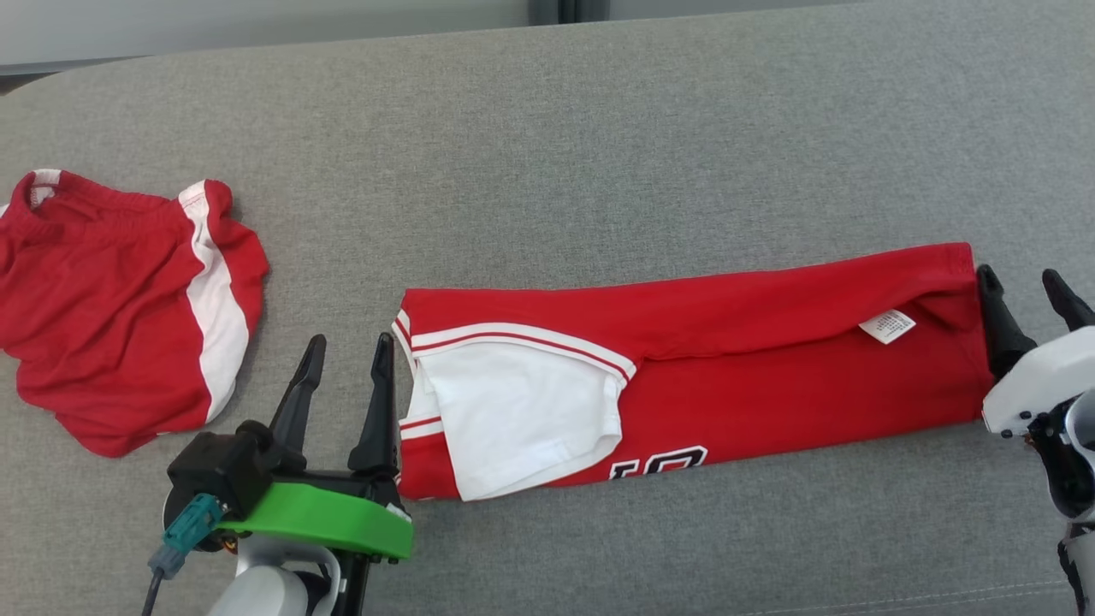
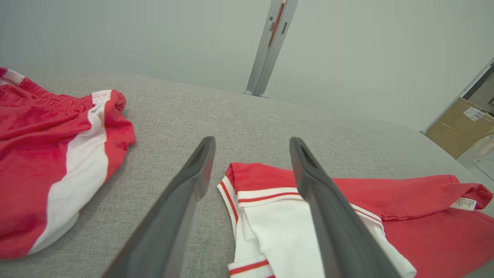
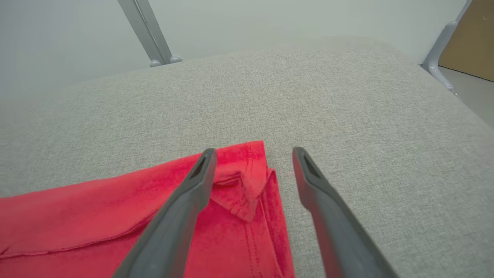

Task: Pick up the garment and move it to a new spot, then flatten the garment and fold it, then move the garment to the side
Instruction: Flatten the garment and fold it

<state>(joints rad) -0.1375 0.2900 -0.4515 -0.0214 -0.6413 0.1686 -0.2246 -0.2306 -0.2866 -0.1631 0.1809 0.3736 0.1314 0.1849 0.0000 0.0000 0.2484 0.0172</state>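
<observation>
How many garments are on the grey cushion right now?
2. The folded red jersey lies across the middle; the red-and-white shorts sit crumpled at the far left. Another could lie outside the frame.

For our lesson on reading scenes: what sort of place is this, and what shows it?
Probably an indoor test room: a grey fabric-covered work surface, a bare pale wall with a metal post, and a cardboard box.

There are two red garments: one shirt and one shorts. There are two grippers: left gripper, right gripper. One label, one cushion.
</observation>
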